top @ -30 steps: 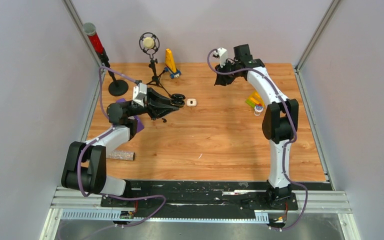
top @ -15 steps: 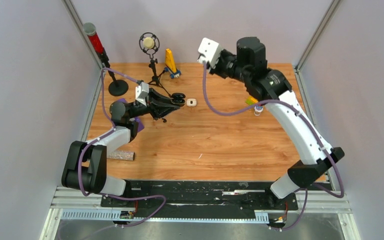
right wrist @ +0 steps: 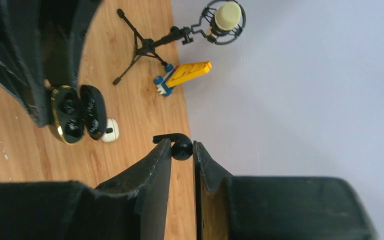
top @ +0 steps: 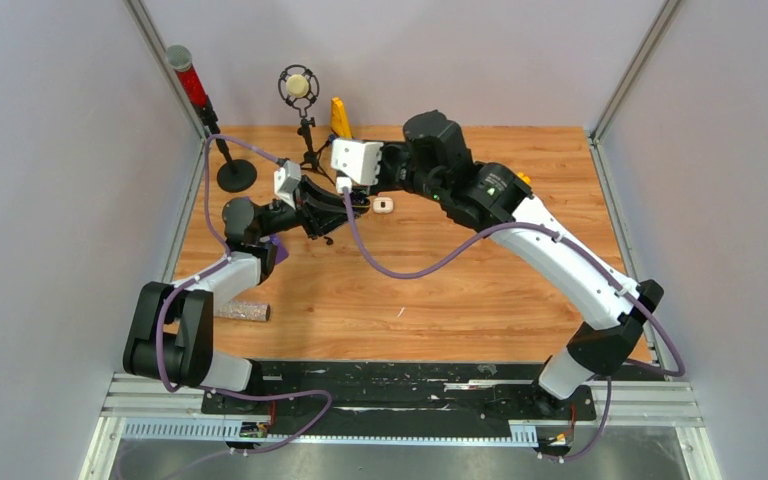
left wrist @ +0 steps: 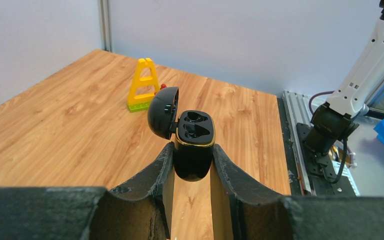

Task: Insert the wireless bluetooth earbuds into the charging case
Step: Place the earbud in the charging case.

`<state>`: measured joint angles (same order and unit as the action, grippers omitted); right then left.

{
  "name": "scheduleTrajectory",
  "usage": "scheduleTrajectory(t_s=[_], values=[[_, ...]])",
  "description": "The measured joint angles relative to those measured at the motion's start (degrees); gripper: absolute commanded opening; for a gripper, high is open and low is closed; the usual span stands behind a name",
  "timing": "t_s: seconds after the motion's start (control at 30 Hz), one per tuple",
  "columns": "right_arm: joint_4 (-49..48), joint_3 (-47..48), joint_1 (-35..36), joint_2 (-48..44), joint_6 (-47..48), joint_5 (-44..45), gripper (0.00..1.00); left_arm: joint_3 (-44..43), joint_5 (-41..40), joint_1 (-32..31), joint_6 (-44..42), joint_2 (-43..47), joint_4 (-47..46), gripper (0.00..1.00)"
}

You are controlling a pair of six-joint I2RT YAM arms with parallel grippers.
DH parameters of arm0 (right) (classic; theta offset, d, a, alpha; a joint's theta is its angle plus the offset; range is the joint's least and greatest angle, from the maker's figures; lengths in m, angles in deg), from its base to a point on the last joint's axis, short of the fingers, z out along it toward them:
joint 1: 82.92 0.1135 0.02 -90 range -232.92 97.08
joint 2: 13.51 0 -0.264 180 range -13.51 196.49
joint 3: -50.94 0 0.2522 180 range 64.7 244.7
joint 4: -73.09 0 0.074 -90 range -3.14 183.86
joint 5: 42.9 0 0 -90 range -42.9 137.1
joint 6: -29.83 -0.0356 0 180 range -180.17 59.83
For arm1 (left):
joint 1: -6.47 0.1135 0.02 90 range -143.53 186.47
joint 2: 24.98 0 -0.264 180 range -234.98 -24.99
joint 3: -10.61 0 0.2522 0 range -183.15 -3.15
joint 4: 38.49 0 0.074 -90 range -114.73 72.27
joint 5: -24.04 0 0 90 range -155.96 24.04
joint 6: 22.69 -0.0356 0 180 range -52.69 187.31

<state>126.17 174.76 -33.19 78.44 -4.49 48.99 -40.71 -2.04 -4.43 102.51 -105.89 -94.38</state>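
Wooden table (top: 440, 290), grey walls on three sides. Top view: both arms reach out from bases at 6 o'clock and meet left of centre, toward 11 o'clock.

Left gripper (left wrist: 192, 150): closed hard on the black charging case (left wrist: 194, 165), fingers clamped on its flanks. The case stands upright and appears lifted off the wood. Lid (left wrist: 162, 112) hinged open toward 10 o'clock in the left wrist view. Two wells (left wrist: 196, 125) bare.

Right gripper (right wrist: 182, 144): all but closed, tips pinching a black earbud (right wrist: 181, 149) by its bulb. The stem lies crosswise to the fingers, its tip at 9 o'clock in the right wrist view.

Key relation: the open case sits at 9–10 o'clock from the earbud in that view, near but apart, with its wells showing. The stem points roughly that way. The right arm does the travelling and the left only presents. Judgement: the stem needs lining up with a well before it goes in.

White case (right wrist: 111, 131) on the table just beside the black one, untouched. Farther out: yellow block (right wrist: 187, 71), microphone (right wrist: 225, 17) on its tripod.

Change: a second ago the right arm was stretched out toward the back of the table, about 1 o'clock. It has swung across to the left gripper. The left arm has barely shifted.
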Motion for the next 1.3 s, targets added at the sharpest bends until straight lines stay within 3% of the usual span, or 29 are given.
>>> scheduleTrajectory(t_s=[0.43,1.3], values=[[-2.1,-5.2,9.1,0.8,1.4,8.5,0.2,-0.3,-1.0,0.0,0.4,0.1,1.0,0.0],[-7.5,-6.2,11.7,3.8,-0.1,13.2,0.19,-2.0,-3.1,0.5,5.9,0.6,-3.5,0.0]])
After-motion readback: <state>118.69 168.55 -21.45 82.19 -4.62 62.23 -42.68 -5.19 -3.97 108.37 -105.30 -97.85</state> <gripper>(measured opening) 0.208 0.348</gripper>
